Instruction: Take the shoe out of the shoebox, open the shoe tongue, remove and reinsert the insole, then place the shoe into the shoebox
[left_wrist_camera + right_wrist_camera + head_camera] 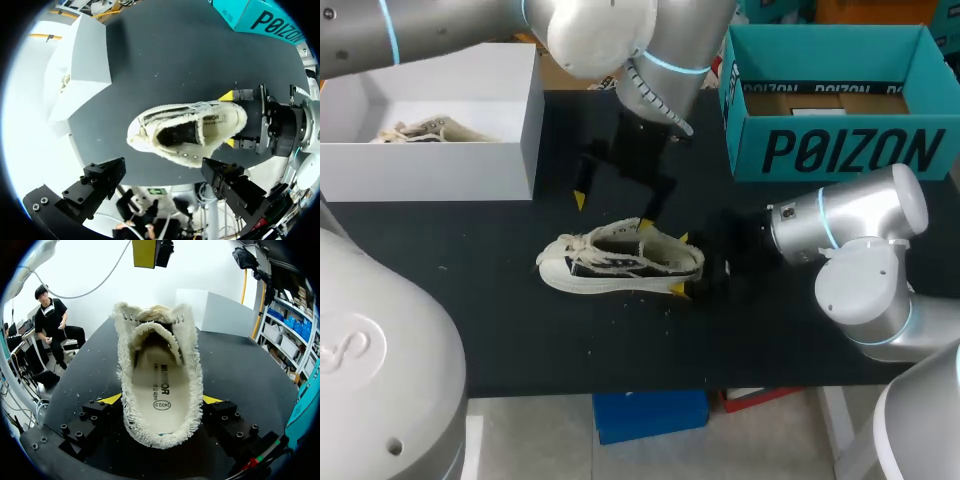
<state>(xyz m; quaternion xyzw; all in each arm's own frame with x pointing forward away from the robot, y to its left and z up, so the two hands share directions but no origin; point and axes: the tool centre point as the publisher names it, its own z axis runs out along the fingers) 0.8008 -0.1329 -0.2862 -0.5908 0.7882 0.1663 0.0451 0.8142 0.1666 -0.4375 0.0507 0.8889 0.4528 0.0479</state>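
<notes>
The right arm lay low, its end effector (680,264) clamped on the shoe (620,262) at the heel. The left end effector (612,212) hung above, spread wide, gripping nothing.

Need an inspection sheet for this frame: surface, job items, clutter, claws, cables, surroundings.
surface: black table, dark and even.
job's things: shoe on its sole mid-table, insole seated inside; teal shoebox open at the far right, no shoe seen in it; white box at the far left, with a second shoe in it.
clutter: no other things seen on the table.
claws: right claw shut on the shoe's heel; left claw open above the shoe.
cables: ribbed hose on the left arm's wrist.
surroundings: nothing seen reaching over the table.
</notes>
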